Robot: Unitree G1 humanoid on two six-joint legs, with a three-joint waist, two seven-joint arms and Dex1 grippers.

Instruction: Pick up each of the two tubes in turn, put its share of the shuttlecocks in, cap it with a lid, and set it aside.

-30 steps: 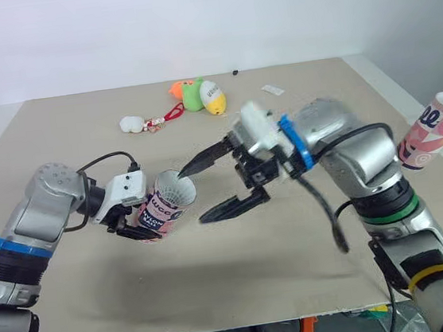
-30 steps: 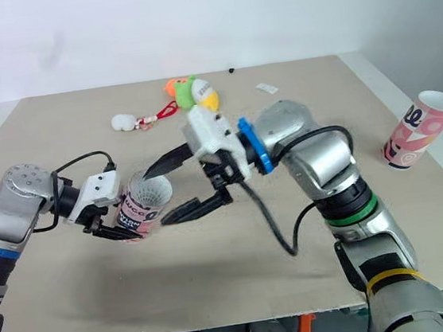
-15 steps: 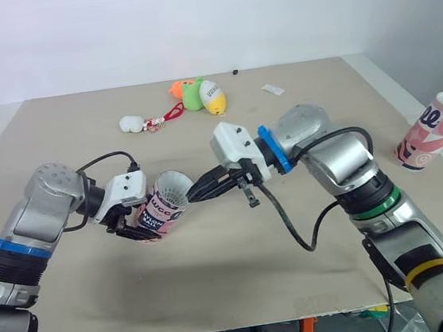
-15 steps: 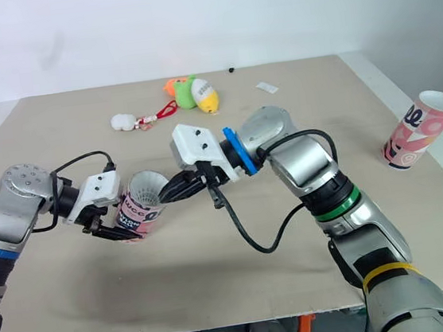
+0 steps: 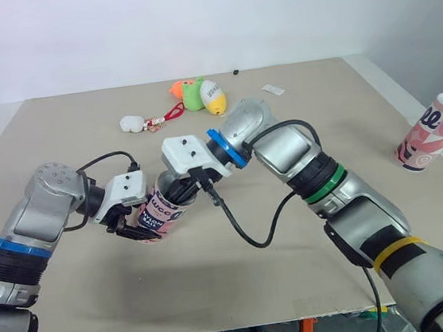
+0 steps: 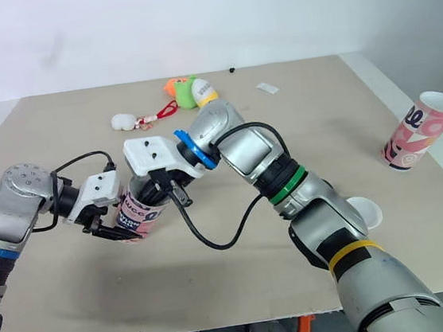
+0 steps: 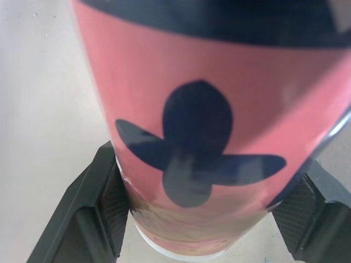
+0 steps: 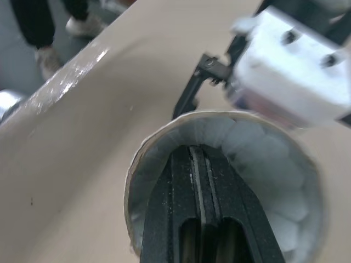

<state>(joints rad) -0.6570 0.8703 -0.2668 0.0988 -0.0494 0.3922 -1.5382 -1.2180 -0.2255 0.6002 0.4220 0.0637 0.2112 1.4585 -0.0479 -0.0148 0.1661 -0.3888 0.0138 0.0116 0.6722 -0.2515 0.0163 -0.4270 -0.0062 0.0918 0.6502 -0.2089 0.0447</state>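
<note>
While left gripper (image 7: 205,215) grips tube (image 5: 161,210), right gripper (image 8: 200,167) closed inside it

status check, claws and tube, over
Left claw shut on tube. Right claw shut, inside tube mouth against shuttlecock feathers. Second tube stands far right, clear.

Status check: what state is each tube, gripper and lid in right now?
held tube: uncapped, tilted, shuttlecock feathers inside.
left gripper: shut on the held tube's body.
right gripper: fingers together, inside the held tube's mouth.
second tube: capped, standing at the right edge of the table.
lid: lying loose on the table.
</note>
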